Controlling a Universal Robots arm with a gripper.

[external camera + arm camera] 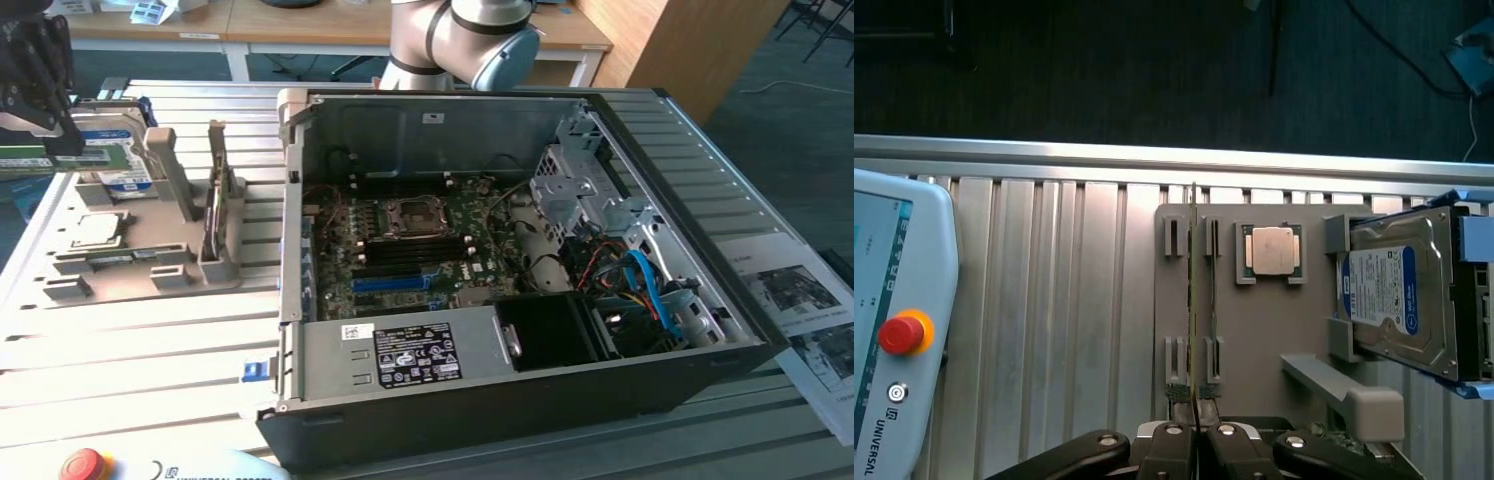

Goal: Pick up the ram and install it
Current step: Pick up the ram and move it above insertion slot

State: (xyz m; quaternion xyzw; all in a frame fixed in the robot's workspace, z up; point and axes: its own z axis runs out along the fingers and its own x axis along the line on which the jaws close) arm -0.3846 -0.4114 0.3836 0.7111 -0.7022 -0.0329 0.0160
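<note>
The pincer [1197,425] is shut tight on the middle of the ram [1194,300], a thin green stick seen edge-on. The ram hangs right over its slots in the grey tray [1254,340]. I think it is lifted out, but I can't be sure. Beside it on the tray sit a square chip [1272,250] and a drive [1394,300] with a blue and white label, its words too small to read.

So the pick-up part looks done or nearly done, and the ram is not in the case [534,410] yet. Putting it in would call for holding it straight and lining it up with a long slot [394,283] on the board [467,250].

The pendant [909,400] with the red button [902,333] says "UNIVERSAL".
</note>
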